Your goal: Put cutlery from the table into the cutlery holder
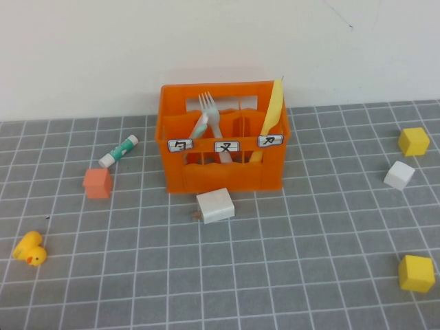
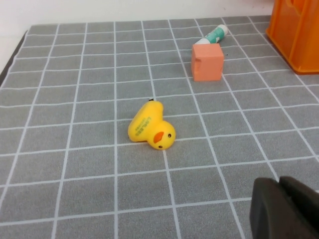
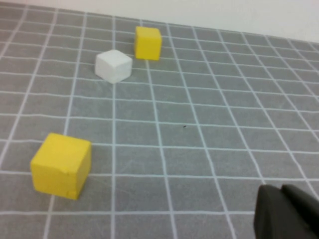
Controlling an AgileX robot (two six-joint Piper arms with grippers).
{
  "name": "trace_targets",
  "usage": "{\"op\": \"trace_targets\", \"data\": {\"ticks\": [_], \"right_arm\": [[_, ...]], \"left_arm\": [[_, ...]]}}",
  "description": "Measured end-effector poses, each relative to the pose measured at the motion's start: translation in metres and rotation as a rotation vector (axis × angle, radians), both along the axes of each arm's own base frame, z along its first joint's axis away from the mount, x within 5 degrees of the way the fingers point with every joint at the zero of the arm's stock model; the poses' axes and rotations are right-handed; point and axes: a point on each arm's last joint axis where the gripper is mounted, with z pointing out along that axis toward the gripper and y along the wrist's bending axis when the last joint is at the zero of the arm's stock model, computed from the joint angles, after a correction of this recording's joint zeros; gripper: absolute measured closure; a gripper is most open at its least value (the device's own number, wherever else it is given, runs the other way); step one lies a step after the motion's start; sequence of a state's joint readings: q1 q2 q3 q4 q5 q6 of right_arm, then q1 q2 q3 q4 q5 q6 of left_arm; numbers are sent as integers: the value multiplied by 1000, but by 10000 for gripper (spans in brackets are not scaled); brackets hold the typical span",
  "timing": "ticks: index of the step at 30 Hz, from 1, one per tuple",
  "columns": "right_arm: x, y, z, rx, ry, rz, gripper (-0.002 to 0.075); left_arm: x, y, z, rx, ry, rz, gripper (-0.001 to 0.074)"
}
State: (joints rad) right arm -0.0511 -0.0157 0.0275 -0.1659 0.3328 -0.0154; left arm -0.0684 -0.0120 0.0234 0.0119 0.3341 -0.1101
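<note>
High view: the orange cutlery holder (image 1: 223,137) is seen at the table's (image 1: 275,275) centre, a mint-green spoon (image 1: 198,128) in its 9 o'clock compartment. Left gripper (image 2: 286,209) and right gripper (image 3: 288,214) are glimpsed only in wrist views; both are shut and empty.

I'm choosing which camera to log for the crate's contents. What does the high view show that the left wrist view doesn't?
Only the high view shows the cutlery holder's inside: a green spoon, grey fork and yellow knife, plus a white box in front of the holder. Only the left wrist view shows the left gripper. Both show the duck, orange cube and glue stick. The right gripper appears only in its own wrist view.
</note>
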Motion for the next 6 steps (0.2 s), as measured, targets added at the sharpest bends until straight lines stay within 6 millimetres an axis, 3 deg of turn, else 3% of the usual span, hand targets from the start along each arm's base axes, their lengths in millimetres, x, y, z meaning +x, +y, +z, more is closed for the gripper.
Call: {"op": "trace_targets", "data": {"ticks": [6], "right_arm": [[0,0,0,27,-1,0,728]], "left_arm": [[0,0,0,0,0,0,736]]}}
